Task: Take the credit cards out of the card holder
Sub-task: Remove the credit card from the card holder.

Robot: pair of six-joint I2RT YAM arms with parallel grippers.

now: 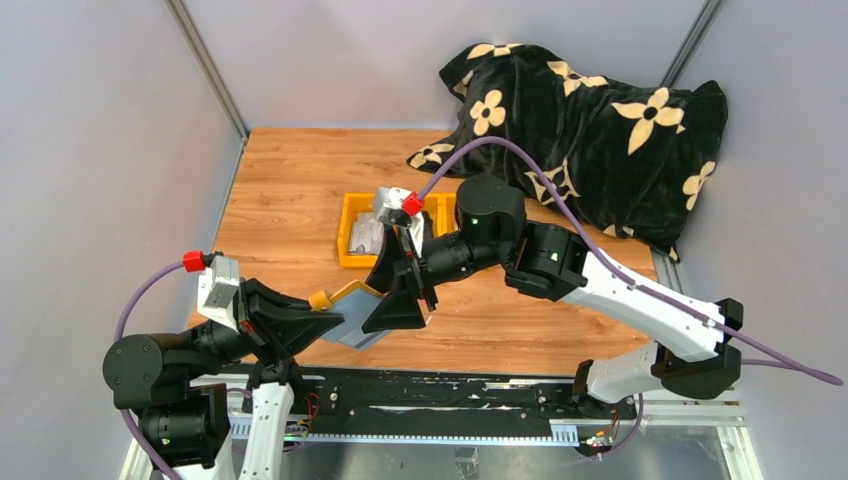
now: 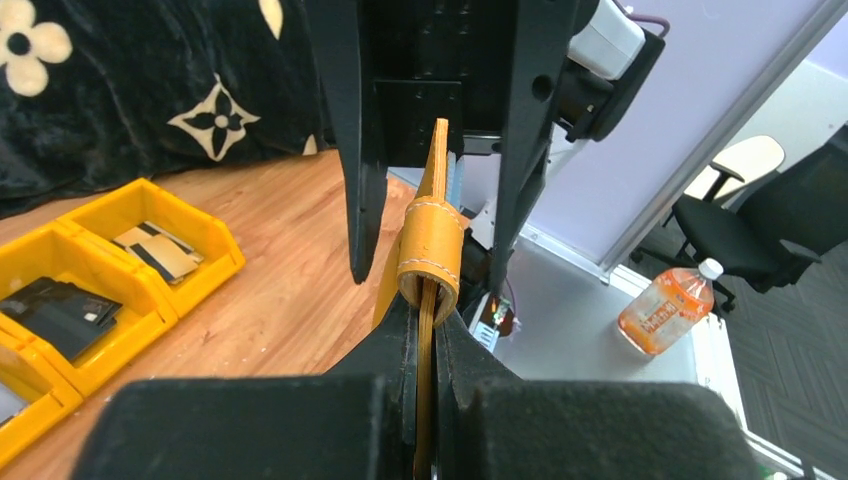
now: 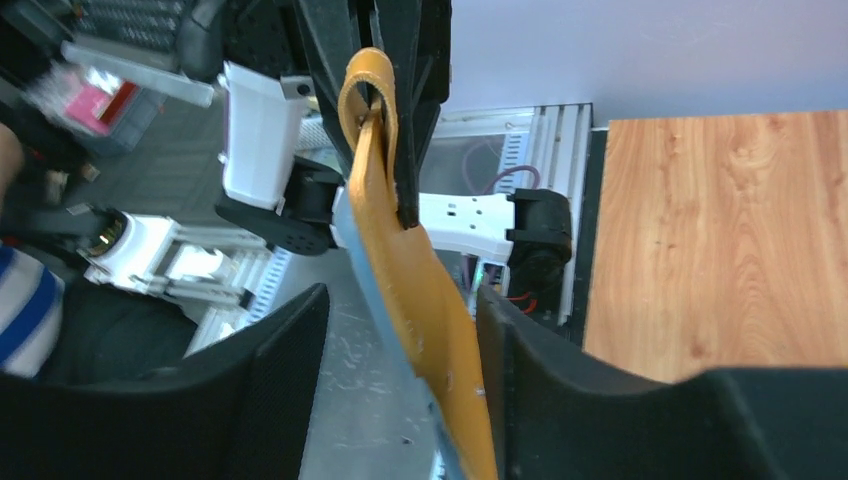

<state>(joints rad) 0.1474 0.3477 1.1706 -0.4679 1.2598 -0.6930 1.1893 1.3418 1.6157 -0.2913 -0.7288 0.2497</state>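
The mustard-yellow card holder [image 1: 352, 312] hangs above the table's near edge, grey-blue inner face showing. My left gripper [image 1: 325, 305] is shut on its strap end, and in the left wrist view the leather loop [image 2: 430, 250] stands just above my left gripper [image 2: 428, 312]. My right gripper [image 1: 397, 298] is open, with one finger on each side of the holder. In the right wrist view the holder [image 3: 415, 290] leans against the right-hand finger [image 3: 560, 390]. A striped credit card [image 2: 160, 250] lies in the yellow tray. No card edge shows at the holder.
The yellow three-compartment tray [image 1: 349, 262] sits mid-table behind the grippers, and a dark item [image 2: 60, 315] lies in its middle bin. A black flower-patterned blanket [image 1: 600, 120] fills the back right. An orange bottle [image 2: 665, 305] stands off the table.
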